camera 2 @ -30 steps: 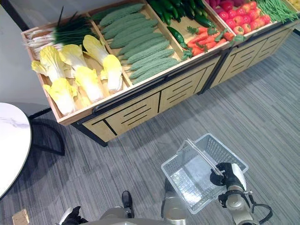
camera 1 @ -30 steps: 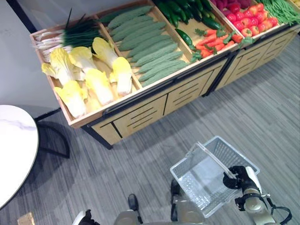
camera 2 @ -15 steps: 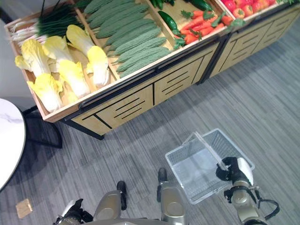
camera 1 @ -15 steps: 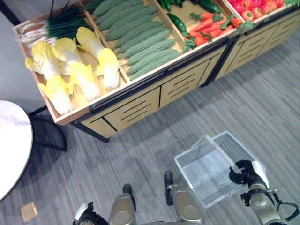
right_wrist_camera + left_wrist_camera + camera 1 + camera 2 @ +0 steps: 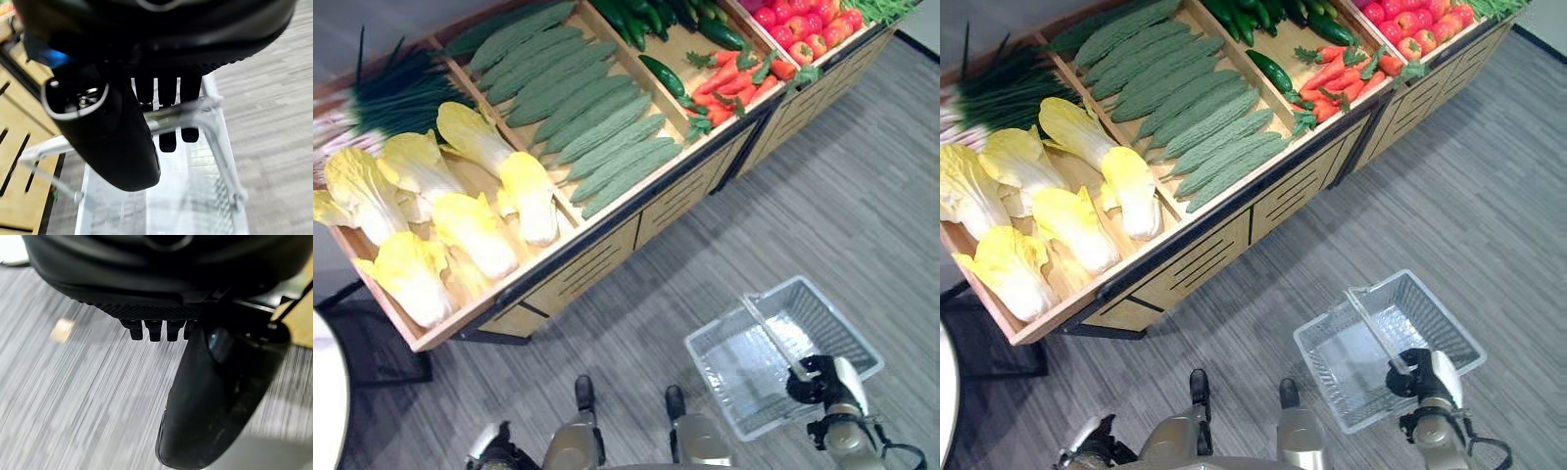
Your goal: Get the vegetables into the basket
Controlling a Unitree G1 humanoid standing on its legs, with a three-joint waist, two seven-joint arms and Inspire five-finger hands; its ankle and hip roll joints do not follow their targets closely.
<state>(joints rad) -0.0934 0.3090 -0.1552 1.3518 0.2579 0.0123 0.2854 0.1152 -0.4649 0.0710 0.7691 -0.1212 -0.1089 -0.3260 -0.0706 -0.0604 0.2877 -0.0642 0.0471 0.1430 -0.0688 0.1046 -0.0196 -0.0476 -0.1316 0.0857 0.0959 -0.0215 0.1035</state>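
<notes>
My left hand (image 5: 492, 448) hangs low at my side over the grey floor (image 5: 862, 196), its fingers wide open with nothing in them. On the wooden stand (image 5: 607, 230) ahead, the vegetables all lie in their compartments: pale yellow cabbages (image 5: 460, 220) in the left one with green onions (image 5: 386, 93) at its far edge, bumpy bitter gourds (image 5: 587, 127) in the next, then dark cucumbers (image 5: 661, 73) with carrots (image 5: 734, 73) at that compartment's front edge, and red apples further right, with green beans at the far right end. My right hand (image 5: 1420, 377) is clamped on the handle of the clear basket (image 5: 1332, 343), which hangs beside me, well apart from the stand, with nothing in it. I judge this to be the approach step. Next I need to close in on the stand's front edge, then reach my free left hand for a vegetable, probably a cabbage or gourd.
</notes>
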